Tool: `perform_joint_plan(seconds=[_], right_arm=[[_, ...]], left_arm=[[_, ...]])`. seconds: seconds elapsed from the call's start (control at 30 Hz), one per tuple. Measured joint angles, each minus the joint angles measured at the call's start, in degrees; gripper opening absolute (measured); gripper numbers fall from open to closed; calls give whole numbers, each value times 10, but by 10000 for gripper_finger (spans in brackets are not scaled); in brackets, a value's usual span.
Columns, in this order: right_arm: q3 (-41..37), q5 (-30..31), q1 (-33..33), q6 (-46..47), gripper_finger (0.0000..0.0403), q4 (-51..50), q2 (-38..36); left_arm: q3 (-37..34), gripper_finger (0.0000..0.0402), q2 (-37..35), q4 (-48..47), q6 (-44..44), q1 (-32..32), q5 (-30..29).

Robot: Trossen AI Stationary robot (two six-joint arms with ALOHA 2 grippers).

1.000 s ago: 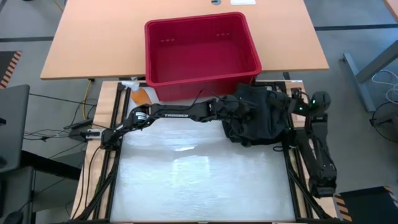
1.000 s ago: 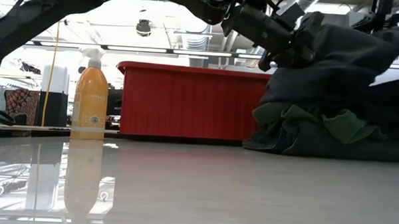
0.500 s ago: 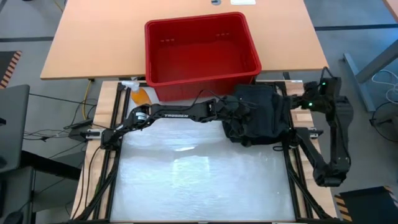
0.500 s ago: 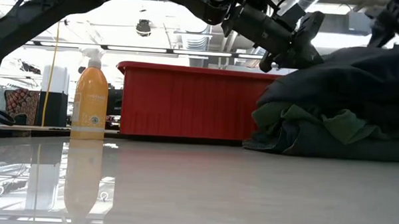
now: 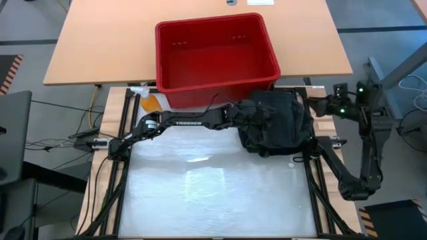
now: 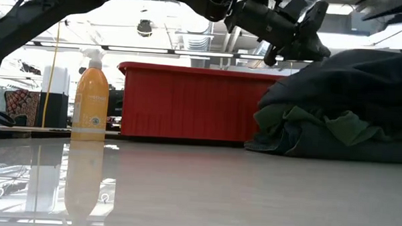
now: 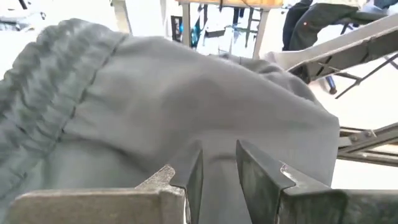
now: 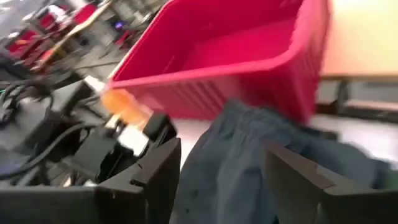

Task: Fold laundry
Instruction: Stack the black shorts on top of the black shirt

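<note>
The laundry [image 5: 277, 123] is a heap of dark grey, black and green garments resting on the white table at its far right, beside the red bin [image 5: 220, 83]. In the low view the heap [image 6: 342, 111] shows green folds low down. My left gripper [image 5: 248, 119] reaches across from the table's left onto the heap's top and is shut on grey cloth [image 7: 186, 99]. My right gripper [image 5: 319, 105] hangs open in the air past the heap's right side, nothing between its fingers [image 8: 161, 174]. My left gripper pinches a raised fold of the top grey garment [image 7: 217, 155] between its two fingers. The fingers come nearly level from the table's left, tipped slightly down. The cloth rises in a ridge from the gap, and the rest of the garment lies on the heap.
An orange spray bottle [image 5: 150, 101] stands at the table's far left, next to the bin's near left corner. A wooden table [image 5: 100, 47] lies beyond. The white surface [image 5: 213, 187] in front of the heap is bare.
My right gripper has risen and drawn away from the heap toward the table's right edge, turning as it went. The heap's upper right part, held high a second ago, has sunk back onto the pile. My left gripper has stayed on the heap's top.
</note>
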Motion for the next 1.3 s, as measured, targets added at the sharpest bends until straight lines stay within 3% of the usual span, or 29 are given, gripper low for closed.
perform_joint_plan(seconds=[0.23, 0.37, 0.6, 0.7, 1.07, 1.17, 1.3], right_arm=[[-84, -57, 25, 35, 185, 38, -54], [-113, -59, 38, 71, 140, 93, -65], [-115, -54, 100, 69, 20, 186, 6], [-116, -33, 144, 54, 17, 179, 45], [-172, 189, 425, 78, 14, 192, 142], [-183, 281, 459, 94, 16, 168, 155], [-185, 329, 451, 94, 17, 160, 139]], left_arm=[[33, 86, -2, 4, 18, 5, -1], [44, 86, -4, -57, 36, 15, -9], [115, 86, -13, -190, 55, 28, -18], [111, 86, -12, -225, 55, 28, -17], [107, 86, -13, -251, 67, 29, -17], [107, 86, -13, -269, 66, 31, -13], [107, 86, -13, -311, 62, 32, 8]])
